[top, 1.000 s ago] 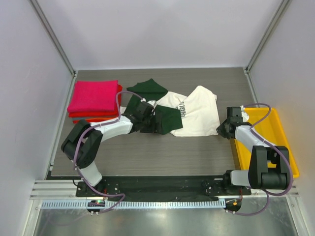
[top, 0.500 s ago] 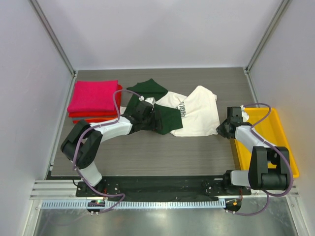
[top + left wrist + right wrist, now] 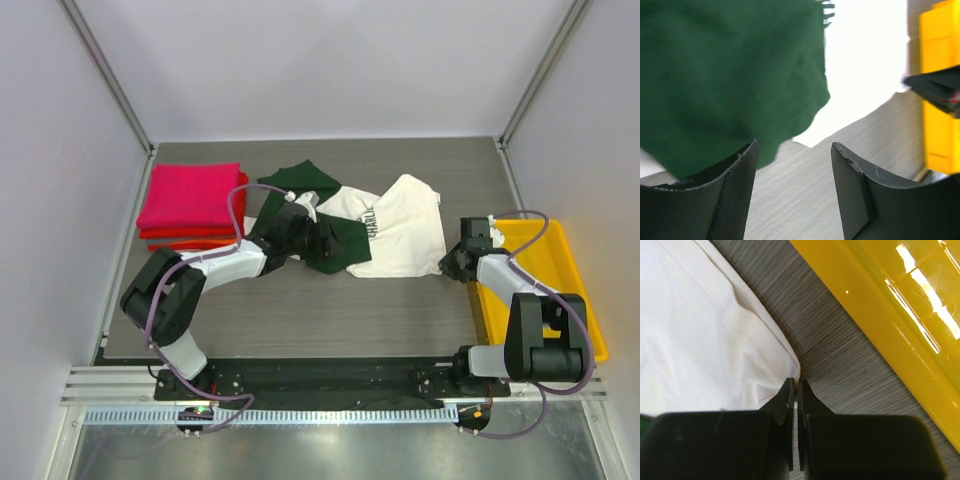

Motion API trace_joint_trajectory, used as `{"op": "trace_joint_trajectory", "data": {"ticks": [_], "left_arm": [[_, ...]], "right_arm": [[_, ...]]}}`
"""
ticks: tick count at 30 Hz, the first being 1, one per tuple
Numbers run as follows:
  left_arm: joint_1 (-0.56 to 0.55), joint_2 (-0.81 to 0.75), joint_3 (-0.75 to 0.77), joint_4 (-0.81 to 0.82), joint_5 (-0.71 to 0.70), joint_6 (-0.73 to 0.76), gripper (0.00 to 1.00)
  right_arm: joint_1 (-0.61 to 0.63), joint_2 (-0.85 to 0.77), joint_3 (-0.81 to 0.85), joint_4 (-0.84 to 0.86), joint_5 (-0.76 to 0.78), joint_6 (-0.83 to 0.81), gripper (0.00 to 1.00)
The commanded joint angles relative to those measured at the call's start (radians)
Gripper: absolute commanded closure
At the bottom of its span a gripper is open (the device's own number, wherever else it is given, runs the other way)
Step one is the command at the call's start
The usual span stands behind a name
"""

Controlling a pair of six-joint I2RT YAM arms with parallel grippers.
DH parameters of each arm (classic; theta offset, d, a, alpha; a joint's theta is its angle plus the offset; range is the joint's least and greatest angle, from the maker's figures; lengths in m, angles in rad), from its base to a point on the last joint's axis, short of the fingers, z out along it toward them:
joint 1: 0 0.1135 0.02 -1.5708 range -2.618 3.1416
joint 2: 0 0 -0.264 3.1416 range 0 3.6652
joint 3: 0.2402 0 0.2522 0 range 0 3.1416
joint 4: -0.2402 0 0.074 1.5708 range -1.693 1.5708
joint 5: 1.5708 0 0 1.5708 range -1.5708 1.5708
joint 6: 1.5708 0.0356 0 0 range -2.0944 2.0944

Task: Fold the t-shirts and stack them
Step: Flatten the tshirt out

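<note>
Top camera: high, near side, looking down over the whole grey wood-grain table [image 3: 330, 310]. Wrist cameras: close, low, both catching the yellow plastic tray [image 3: 937, 75] [image 3: 880, 315].

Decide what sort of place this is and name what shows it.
Probably a robot lab test cell: a left arm and right arm bolted at the table edge, plain white walls boxing it in, folded shirts and a yellow tray.

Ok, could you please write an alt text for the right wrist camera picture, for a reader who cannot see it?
The right hand, shut, has its fingertips at the edge of a cream-white t-shirt lying on a grey wood-grain table; whether it pinches the cloth cannot be told. A yellow plastic tray runs along the upper right.
</note>
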Motion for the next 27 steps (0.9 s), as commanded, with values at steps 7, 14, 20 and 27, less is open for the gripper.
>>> {"op": "trace_joint_trajectory", "data": {"ticks": [7,14,20,27], "left_arm": [[-0.010,-0.153,-0.023,0.062,0.104,-0.096,0.38],[0.001,-0.260,-0.073,-0.128,-0.074,-0.005,0.34],[0.019,-0.259,-0.135,-0.140,-0.116,-0.007,0.33],[0.082,-0.184,-0.208,-0.007,-0.056,-0.099,0.34]], "right_arm": [[-0.002,-0.002,0.023,0.025,-0.002,0.006,0.99],[-0.003,0.005,0.021,0.031,-0.008,0.007,0.99],[-0.003,0.004,0.023,0.031,-0.010,0.006,0.99],[-0.003,-0.001,0.026,0.033,-0.014,0.001,0.99]]}}
